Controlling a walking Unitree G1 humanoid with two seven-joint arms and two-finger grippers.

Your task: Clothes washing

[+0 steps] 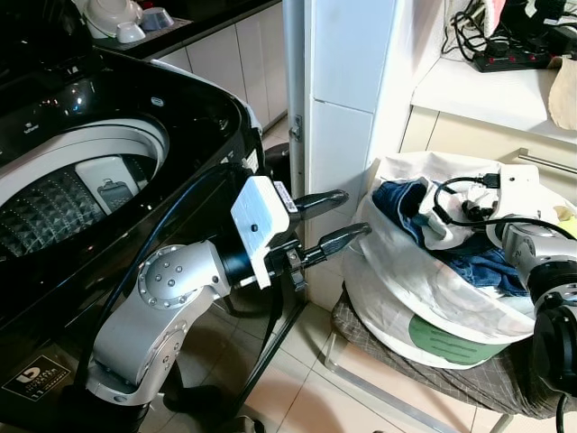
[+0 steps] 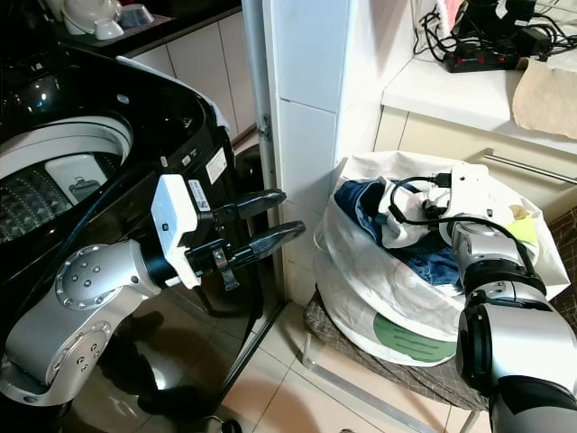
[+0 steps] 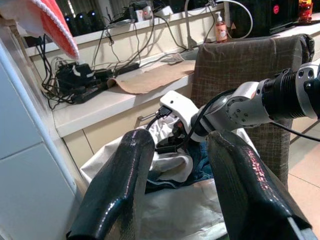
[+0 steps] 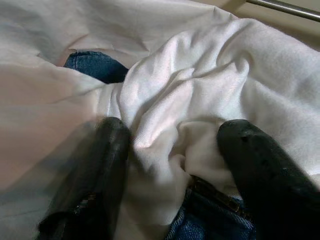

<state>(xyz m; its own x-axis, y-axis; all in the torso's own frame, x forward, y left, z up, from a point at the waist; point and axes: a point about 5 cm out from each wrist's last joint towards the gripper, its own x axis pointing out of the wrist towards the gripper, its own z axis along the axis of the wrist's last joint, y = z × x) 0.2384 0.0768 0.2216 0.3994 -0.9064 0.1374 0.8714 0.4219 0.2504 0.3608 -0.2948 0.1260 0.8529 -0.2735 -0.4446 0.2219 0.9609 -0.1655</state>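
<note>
The right gripper [image 4: 172, 165] reaches into the laundry bag [image 1: 424, 307] on the chair [image 1: 451, 370], fingers spread around a white garment [image 4: 200, 100], while the left gripper [image 1: 347, 218] hangs open beside the washing machine [image 1: 81, 180].

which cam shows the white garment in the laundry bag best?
Right wrist view: the white garment is close up between the right gripper's open fingers, folds sharp. Both eye views show it small, partly behind the wrist; left wrist view shows it distant.
</note>
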